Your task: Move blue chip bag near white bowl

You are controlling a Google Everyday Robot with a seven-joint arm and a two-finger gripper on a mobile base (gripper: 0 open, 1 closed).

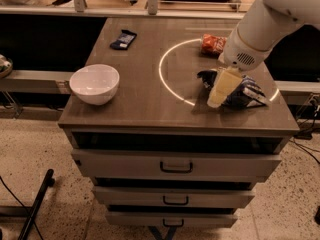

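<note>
Camera view looks down over the front of a grey-brown table (140, 101) with drawers (125, 164) beneath it. The white arm (265, 31) reaches in from the upper right. Its tool (216, 99) — a cream-coloured slab pointing down and a little to the left — hangs over the right front part of the tabletop, directly over the left part of the blue chip bag (245, 93). Whether the tool is apart or together I cannot tell from this side. It seems to touch the bag's left half, though the slab itself covers the spot. The bag lies crumpled on the table, dark blue with white patterning, at the front right of a thin white circle (160, 73) marked on the surface. Behind it, near the back of the circle, lies an orange-red can (214, 44). The white bowl (95, 83) sits upright at the left front corner — well apart from the blue chip bag, with bare tabletop between them. A small flat dark-blue packet (123, 39) lies toward the back left.
</note>
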